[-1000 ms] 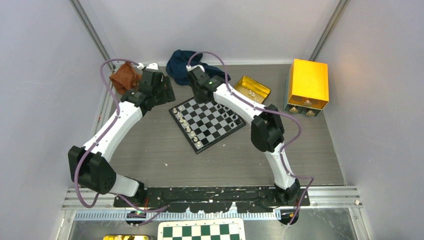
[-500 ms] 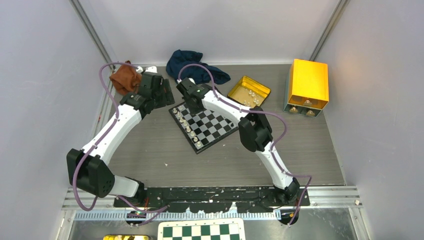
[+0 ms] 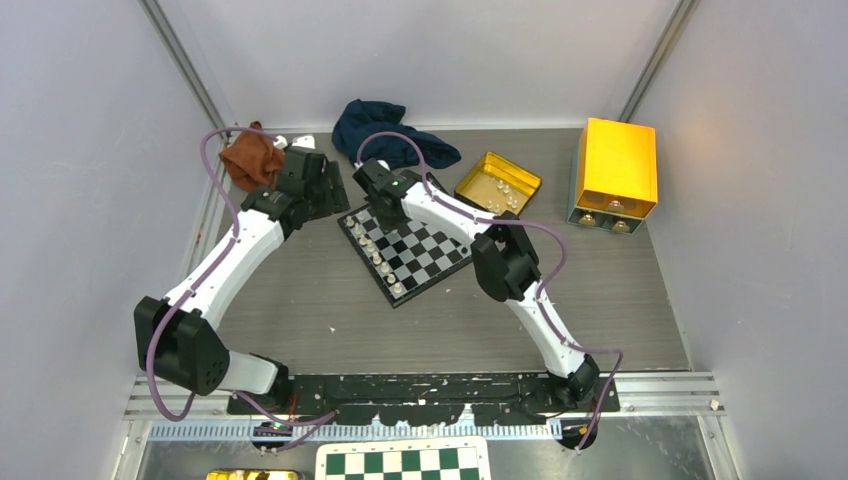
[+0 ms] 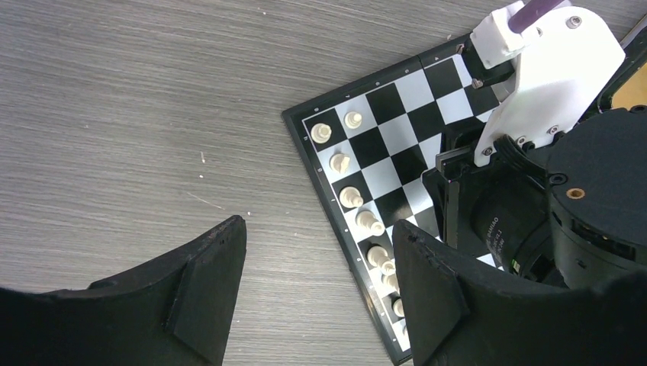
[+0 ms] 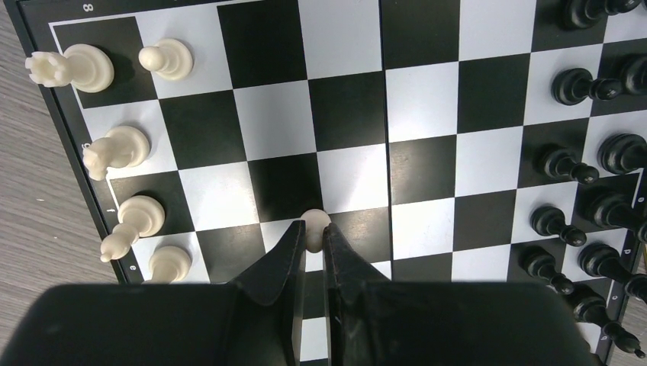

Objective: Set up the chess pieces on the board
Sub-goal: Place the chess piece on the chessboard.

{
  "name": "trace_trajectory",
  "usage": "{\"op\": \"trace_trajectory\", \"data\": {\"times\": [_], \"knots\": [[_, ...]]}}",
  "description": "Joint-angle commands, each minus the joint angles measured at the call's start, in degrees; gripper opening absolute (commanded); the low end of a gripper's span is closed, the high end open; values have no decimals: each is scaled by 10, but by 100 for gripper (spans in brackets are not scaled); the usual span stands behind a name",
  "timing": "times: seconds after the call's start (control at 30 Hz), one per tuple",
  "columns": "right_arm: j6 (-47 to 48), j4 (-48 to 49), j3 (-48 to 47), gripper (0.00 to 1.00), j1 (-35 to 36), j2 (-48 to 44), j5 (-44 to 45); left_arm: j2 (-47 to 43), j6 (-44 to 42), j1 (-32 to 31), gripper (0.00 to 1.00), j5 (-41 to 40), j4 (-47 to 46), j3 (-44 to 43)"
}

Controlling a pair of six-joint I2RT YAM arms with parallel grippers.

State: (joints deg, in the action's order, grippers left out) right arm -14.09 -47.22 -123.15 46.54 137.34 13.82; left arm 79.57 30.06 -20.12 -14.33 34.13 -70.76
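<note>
Cream pawn (image 5: 315,222) hangs pinched in the narrowed fingers of the right gripper (image 5: 311,238) over the middle of the board (image 5: 427,107), the empty 2nd-rank squares lying toward its cream-side edge, just off which the left gripper (image 4: 319,229) hovers wide and empty

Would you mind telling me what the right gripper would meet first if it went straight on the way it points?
Probably the board: the cream pawn pinched in the right gripper would touch down on a bare square first. Which square is unclear, since depth is hard to judge here.
</note>
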Motion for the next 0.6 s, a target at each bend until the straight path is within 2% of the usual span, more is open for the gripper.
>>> {"op": "trace_trajectory", "data": {"times": [0.0, 0.1, 0.27, 0.57], "knots": [[-1, 7, -24, 16, 2, -7, -3, -14, 8, 3, 71, 3, -21, -2], [3, 10, -26, 27, 2, -14, -5, -14, 7, 3, 71, 2, -20, -4], [12, 11, -31, 38, 2, -25, -5, -12, 7, 3, 72, -1, -18, -12], [20, 22, -33, 39, -6, -67, 13, -2, 4, 3, 73, -5, -10, -43]]}}
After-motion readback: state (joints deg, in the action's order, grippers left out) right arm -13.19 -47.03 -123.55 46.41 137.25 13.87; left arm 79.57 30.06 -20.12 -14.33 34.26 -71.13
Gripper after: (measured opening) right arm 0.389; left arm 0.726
